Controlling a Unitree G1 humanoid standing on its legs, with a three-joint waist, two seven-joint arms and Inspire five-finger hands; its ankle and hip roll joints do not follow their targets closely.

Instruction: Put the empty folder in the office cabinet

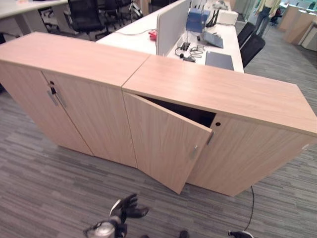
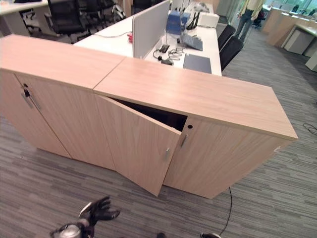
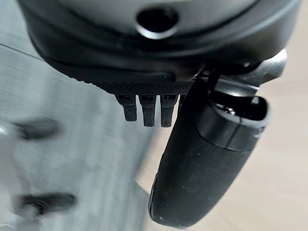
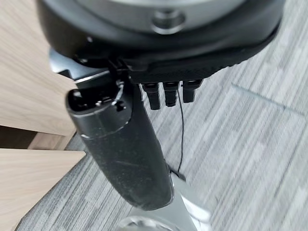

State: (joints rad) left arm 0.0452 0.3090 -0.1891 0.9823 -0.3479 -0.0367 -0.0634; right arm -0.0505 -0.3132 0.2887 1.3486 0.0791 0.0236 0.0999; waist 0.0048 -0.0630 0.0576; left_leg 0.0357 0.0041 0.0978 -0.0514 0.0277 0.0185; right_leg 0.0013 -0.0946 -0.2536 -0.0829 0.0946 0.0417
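Behind the wooden units, a long white worktop (image 1: 141, 37) carries a pale grey divider screen (image 1: 172, 25), a blue box (image 1: 197, 20), a tangle of black cables (image 1: 190, 52) and a dark grey flat pad (image 1: 219, 60). Black office chairs (image 1: 251, 43) stand beside it on striped grey carpet (image 1: 44, 188).

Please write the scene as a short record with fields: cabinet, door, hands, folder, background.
cabinet: low wooden office cabinet, next to a second wooden cabinet
door: left door partly open, dark inside; right door closed
left hand: left hand low over the carpet, fingers relaxed, holding nothing
right hand: right hand over the carpet, holding nothing
folder: none visible in either hand
background: white desk, office chairs, a person standing
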